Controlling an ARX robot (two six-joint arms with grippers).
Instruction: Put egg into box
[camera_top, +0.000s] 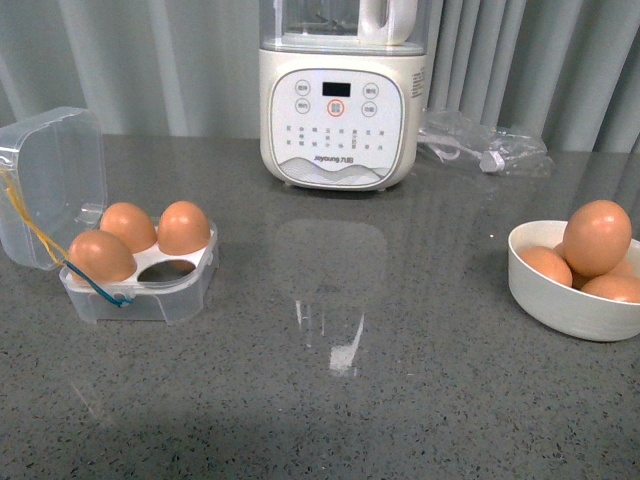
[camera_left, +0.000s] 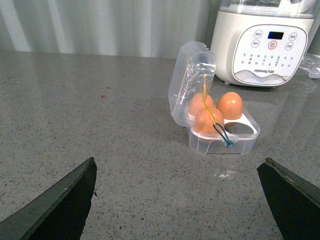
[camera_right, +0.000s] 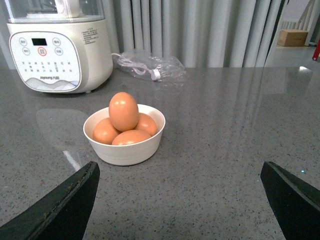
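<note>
box (camera_top: 150, 298) lid (camera_top: 55, 180) open | three eggs (camera_top: 184, 228) seated (fourth cell empty) | bowl (camera_top: 560, 305) right, heaped eggs (camera_top: 597, 237)

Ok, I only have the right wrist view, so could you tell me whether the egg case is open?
Observer: Yes, the egg case has its lid swung up and open.
Operator: Thank you; how many cells are free?
Observer: One: three eggs sit inside, and the near right cell is empty.
Operator: Is the left tool close to it?
Observer: No, the left tool is open, holding nothing, apart from the case.
</note>
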